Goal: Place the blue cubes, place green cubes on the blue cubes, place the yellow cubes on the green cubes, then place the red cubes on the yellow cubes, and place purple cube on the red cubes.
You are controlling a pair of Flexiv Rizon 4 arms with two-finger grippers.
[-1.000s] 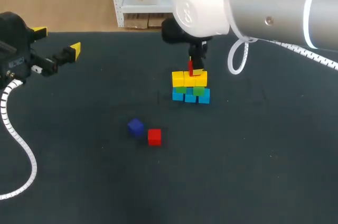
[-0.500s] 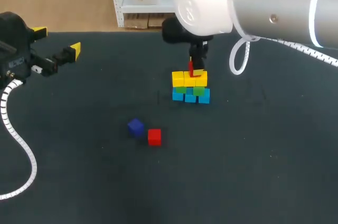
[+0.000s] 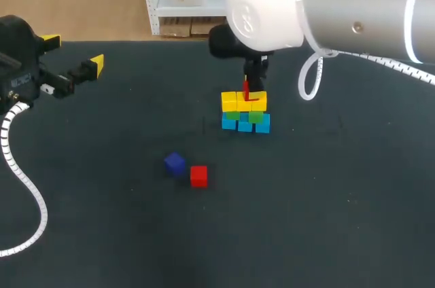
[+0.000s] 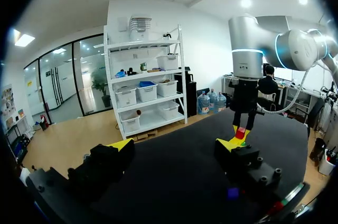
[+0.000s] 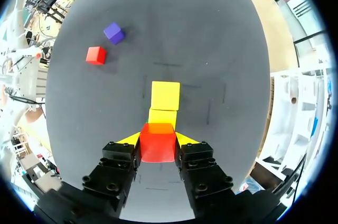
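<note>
**Dark table (image 3: 306, 220): red cube (image 5: 157, 145) clamped over the stack (image 3: 245, 113)**

The table's dark top carries the stack directly under the right gripper (image 5: 157, 140). It has blue cubes (image 3: 245, 125) at the base, green cubes (image 3: 255, 116) on them and yellow cubes (image 3: 232, 101) on top.

The right gripper's fingers are clenched on the red cube from two sides. The cube sits at the level of the yellow cubes' tops, over the one nearest the fingers (whether it touches that cube cannot be told). Another yellow cube shows just ahead of the fingertips.

Well ahead of this gripper and off to one side, a second red cube (image 3: 198, 176) and the purple cube (image 3: 175, 162) lie on the table, near each other.

The left gripper (image 3: 73, 54) hangs well apart from the stack, its fingers spread wide with nothing between them. The stack stands far ahead of it, past one fingertip.
</note>
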